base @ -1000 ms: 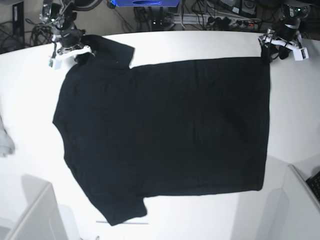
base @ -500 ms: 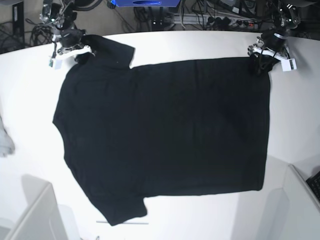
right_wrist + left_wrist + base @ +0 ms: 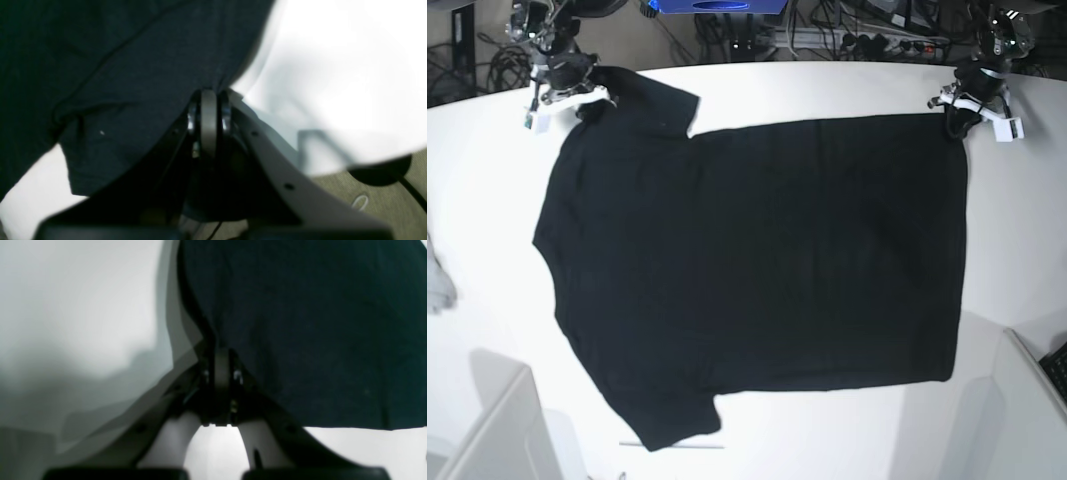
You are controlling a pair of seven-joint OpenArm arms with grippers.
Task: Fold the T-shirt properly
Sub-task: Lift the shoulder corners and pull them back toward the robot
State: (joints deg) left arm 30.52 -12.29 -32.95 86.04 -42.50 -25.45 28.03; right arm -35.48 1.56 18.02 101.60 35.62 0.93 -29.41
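Jaws of both our left gripper [image 3: 955, 122] and right gripper [image 3: 592, 104] are pinching the large black cloth T-shirt [image 3: 757, 270] at its far corners, so next we are needing one even lift to fold it.

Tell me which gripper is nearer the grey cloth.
Right. The right gripper holds the T-shirt sleeve, same side as the grey cloth; the left gripper holds the far hem corner.

plain black T-shirt [image 3: 757, 270], white table [image 3: 487, 200], light grey cloth [image 3: 437, 280] at table edge, black grippers with white parts
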